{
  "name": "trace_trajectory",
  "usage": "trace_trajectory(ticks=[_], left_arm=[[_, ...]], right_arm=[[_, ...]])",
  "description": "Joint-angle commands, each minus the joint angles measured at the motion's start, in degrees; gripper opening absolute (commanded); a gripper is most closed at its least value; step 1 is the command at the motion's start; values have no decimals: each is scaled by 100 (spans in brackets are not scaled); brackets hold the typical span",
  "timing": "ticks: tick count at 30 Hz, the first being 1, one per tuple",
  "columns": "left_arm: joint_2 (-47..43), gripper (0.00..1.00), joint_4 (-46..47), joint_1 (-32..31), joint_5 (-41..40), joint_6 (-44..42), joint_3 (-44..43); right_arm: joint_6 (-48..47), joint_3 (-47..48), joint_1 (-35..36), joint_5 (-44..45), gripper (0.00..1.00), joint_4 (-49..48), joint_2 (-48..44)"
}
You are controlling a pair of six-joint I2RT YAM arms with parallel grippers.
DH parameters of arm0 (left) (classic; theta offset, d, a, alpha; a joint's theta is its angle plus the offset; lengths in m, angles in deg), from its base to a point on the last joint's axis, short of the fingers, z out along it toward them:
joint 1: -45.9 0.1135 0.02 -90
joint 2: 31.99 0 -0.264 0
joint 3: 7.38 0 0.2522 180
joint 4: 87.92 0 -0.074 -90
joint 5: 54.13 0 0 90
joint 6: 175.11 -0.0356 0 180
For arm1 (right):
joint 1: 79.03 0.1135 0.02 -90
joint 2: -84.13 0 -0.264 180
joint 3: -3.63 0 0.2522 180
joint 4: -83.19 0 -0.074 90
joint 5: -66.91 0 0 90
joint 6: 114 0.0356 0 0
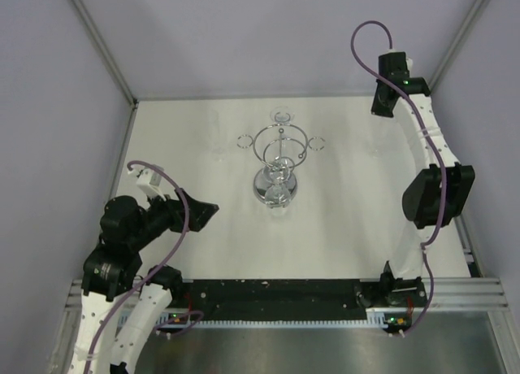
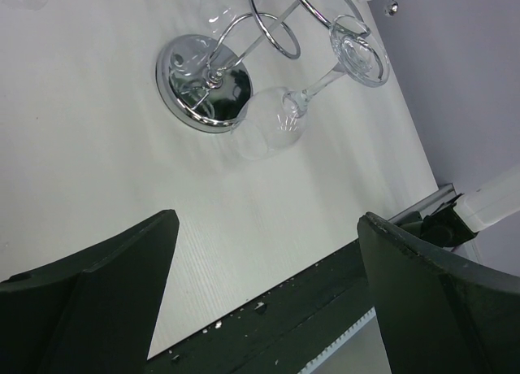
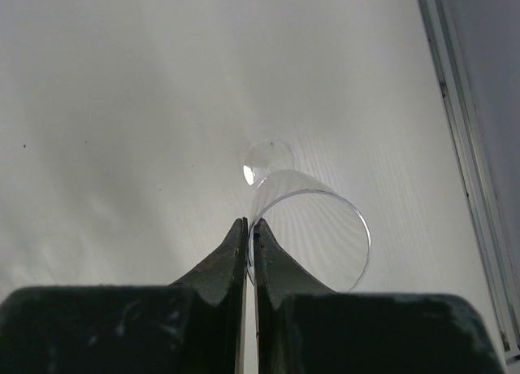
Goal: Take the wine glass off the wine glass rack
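Up top, the wine glass rack [image 1: 278, 167] sits mid-table [image 1: 341, 228], and the left gripper [image 1: 201, 213] hangs high on its near-left side, well apart from it. The right arm is folded way over to the far right.

Over on the left wrist cam, the jaws are spread wide with nothing in them. They're aimed at the wine glass [image 2: 276, 126], which hangs bowl-down with its foot caught in a wire loop and its bowl just beside the mirrored base.

Right wrist cam: the right gripper [image 3: 250, 228] is pinched closed on the rim of another glass [image 3: 313, 244], which looks to be upright over bare table.

Honestly, the hanging one looks light, thin, slick and super breakable. I'd grab the stem or low on the bowl, squeeze gently, then slide the foot out through the loop's gap rather than yank.
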Motion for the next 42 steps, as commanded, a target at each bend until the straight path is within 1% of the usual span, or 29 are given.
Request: trace_trajectory(ticks=[1, 12, 17, 28, 32, 36, 38, 42], left_arm=[[-30, 98, 160, -10, -85, -126, 84], [-4, 98, 151, -10, -68, -187, 58], [31, 98, 195, -10, -33, -170, 111], [58, 98, 222, -10, 11, -222, 102], [93, 98, 274, -10, 38, -196, 102], [111, 98, 371, -10, 204, -56, 102], [128, 98, 502, -10, 484, 128, 154], [111, 98, 915, -10, 1003, 594, 312]], right_arm=[[66, 288, -88, -26, 0, -44, 51], [57, 244, -132, -140, 1, -79, 139], [66, 218, -159, -211, 17, -88, 139], [93, 306, -159, -246, 38, -79, 122], [180, 490, -159, -351, 42, -53, -150], [216, 596, -159, -316, 44, -35, -598], [225, 578, -150, -246, 44, -35, -861], [251, 342, -115, -464, 45, -114, -1493]])
